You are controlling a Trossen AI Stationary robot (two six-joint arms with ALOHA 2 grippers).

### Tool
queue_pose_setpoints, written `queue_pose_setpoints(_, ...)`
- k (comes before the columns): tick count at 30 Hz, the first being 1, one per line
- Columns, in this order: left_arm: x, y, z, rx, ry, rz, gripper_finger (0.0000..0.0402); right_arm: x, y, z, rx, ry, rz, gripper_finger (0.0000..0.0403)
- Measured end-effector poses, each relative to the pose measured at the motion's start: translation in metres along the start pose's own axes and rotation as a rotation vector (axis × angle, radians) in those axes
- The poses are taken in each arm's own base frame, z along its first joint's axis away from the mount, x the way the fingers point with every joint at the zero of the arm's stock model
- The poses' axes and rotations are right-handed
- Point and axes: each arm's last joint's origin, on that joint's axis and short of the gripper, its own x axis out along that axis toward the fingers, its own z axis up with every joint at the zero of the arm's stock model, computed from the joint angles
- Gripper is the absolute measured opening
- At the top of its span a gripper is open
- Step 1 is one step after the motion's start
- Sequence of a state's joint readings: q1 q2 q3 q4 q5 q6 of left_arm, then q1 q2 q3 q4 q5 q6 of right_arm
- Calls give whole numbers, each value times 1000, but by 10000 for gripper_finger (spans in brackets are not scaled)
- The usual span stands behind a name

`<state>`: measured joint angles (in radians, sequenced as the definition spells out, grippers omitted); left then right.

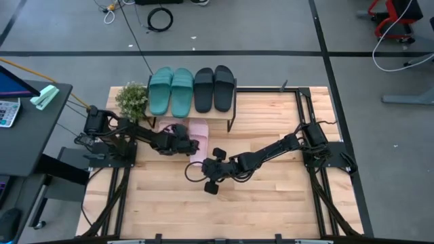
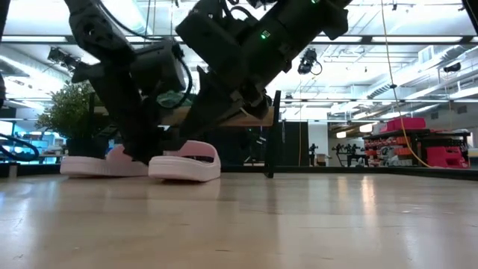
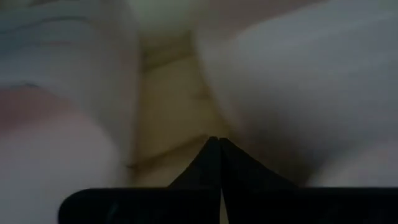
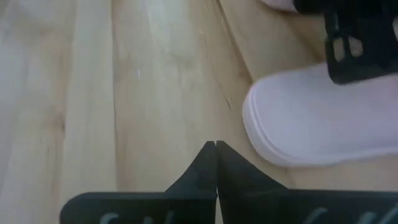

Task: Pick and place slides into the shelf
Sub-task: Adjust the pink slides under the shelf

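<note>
Four rubber slide sandals (image 1: 192, 90) sit side by side on the small wooden-topped shelf (image 1: 230, 108) at table's far edge. Potted plant (image 1: 132, 99) left of shelf. Two more slides (image 2: 184, 161) lie on the plank table (image 1: 271, 203) before it.

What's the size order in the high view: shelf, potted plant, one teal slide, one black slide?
1. shelf
2-3. teal slide and black slide, which look alike, so not ranked
4. potted plant, close behind them, so unsure

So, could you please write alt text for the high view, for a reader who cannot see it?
Seen from above, two teal slides and two black slides sit on the shelf. In front, the shut left gripper is over the pink slides, and the shut right gripper is above the wooden table.
</note>
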<state>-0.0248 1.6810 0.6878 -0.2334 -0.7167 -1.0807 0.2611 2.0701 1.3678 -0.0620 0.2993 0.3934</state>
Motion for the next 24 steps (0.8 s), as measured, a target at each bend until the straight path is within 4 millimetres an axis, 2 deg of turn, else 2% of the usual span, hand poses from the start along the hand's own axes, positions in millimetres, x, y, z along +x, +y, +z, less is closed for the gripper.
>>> queue_pose_setpoints(6,-29,-25,4,104,-22,-32,3,-2,0,-12,58,101,-45,1)
queue_pose_setpoints(12,-71,-42,17,217,-20,37,4,-4,-1,-18,99,131,-110,0)
queue_pose_setpoints(16,-99,-46,21,259,-53,78,3,-4,-1,-18,149,133,-119,0)
queue_pose_setpoints(20,-121,-41,25,327,-48,148,5,-5,-3,-21,195,153,-134,0)
queue_pose_setpoints(24,-140,-33,31,401,-41,228,6,-1,-9,-33,227,158,-149,0)
